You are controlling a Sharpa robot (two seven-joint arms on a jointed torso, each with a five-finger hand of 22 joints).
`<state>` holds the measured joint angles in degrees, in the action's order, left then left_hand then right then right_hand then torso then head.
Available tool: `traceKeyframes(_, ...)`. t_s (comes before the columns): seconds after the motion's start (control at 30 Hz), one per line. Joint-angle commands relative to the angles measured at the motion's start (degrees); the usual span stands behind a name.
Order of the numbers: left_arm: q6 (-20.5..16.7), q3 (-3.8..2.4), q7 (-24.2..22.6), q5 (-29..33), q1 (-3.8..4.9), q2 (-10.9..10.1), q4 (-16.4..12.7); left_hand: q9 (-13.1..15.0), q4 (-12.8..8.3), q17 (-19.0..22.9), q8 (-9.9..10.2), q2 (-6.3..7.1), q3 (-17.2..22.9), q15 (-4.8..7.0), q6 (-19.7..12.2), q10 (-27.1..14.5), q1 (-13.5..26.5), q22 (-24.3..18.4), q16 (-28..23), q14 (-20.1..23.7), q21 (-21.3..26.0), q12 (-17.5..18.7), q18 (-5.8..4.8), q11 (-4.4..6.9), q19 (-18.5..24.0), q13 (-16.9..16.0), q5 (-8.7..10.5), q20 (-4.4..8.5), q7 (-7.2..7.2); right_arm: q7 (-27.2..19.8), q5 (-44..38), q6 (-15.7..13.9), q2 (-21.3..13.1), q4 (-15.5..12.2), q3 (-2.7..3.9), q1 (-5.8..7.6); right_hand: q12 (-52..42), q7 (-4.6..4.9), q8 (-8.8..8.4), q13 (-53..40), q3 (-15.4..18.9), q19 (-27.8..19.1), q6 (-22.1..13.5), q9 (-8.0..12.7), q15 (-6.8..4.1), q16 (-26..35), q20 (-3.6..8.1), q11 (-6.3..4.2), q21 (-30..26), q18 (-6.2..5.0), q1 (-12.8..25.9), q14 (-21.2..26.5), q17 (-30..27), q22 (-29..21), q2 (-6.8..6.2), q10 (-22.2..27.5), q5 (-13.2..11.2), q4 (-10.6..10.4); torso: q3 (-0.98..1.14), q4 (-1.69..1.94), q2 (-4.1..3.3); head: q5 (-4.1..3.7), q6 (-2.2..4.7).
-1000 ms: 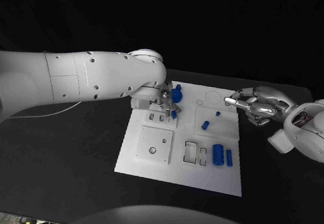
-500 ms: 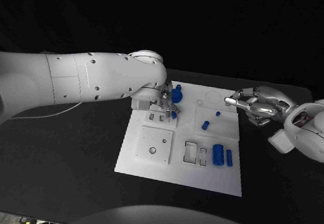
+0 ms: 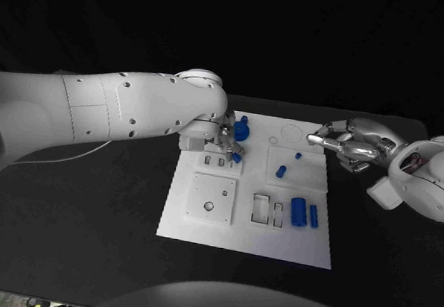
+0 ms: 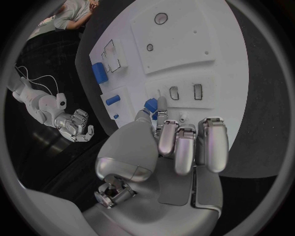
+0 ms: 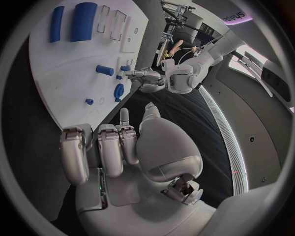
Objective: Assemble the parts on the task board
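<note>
From my head, I see the task board [image 3: 246,227] lying in the middle of the black counter [image 3: 85,220]. My left hand [image 3: 227,145] sits over the board's far left corner, fingers pinching a small blue part [image 3: 236,156] just beside a taller blue part [image 3: 241,130] that stands near the far edge. My right hand [image 3: 347,145] hovers off the board's far right edge, fingers curled in on nothing. Nearer me, two blue bars [image 3: 304,212] lie side by side beside empty slots, and two more blue pieces [image 3: 284,171] stand between them and the far edge.

From my left wrist, I see the blue part [image 4: 150,104] caught between my thumb and a fingertip, right over the board [image 4: 184,49] and close to two small slots [image 4: 186,91]. My other fingers are pressed together and curled in below it. I cannot tell whether the part touches the board yet.

From my right wrist, my own fingers [image 5: 101,147] fold toward the palm, holding nothing, with the board [image 5: 55,83] beyond them.

My worry: the pinch is slight, so the part could twist or slip if I press it down off-line from its hole. My hand is also close enough to knock the tall part over.
</note>
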<state>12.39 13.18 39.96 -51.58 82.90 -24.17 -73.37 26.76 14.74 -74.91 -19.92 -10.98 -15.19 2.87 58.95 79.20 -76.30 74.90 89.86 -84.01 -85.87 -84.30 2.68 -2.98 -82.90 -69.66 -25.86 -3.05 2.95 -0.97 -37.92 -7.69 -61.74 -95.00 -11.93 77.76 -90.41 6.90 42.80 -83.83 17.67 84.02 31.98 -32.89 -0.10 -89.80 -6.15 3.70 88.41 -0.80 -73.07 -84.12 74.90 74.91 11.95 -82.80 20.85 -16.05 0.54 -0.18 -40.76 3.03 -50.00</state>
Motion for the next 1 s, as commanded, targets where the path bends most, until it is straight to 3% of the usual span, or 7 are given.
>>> traceKeyframes(0.03, -0.12, -0.03, 4.24, -0.03, -0.03, 0.12, 0.03, 0.26, -0.08, -15.09, 0.53, 0.23, 0.85, 0.57, 0.07, 10.8, -1.19, 5.52, 0.14, -5.99, 0.32, -5.7, -0.28, 3.94, 0.34, -20.34, -0.25, 0.02, -0.18, 0.16, -0.18, 1.06, 0.06, 0.03, -0.02, -0.05, 0.41, 0.02, -0.39, -6.17, -0.23, 3.81, 0.19, -0.08, 0.35, -0.2, -0.5, -0.93, -0.24, 0.16, -0.81, -5.88, 15.1, 14.25, 0.05, -7.2, 0.28, 0.29, 0.01, 0.01, 0.01, 0.1, 0.0)
traceKeyframes(1.0, -1.69, -0.03, 2.11, 0.32, -0.08, 0.1, 0.0, 2.23, -1.13, -15.09, 2.09, 2.7, 6.27, 0.54, -0.57, 10.8, -3.81, 5.53, 0.14, -5.99, 0.59, -5.7, -0.23, 3.86, 0.55, -20.34, 0.35, 0.0, -0.03, 0.47, -0.29, 1.13, 0.1, 0.23, -0.05, -0.1, 0.41, -0.03, -0.66, -6.17, -1.04, 3.36, 0.23, -0.2, 0.35, -0.2, -0.54, -0.96, -0.59, 0.03, -3.07, -5.88, 15.1, 14.08, -0.2, -7.2, 1.18, 1.04, 0.0, 0.02, 0.02, 0.47, 0.0)
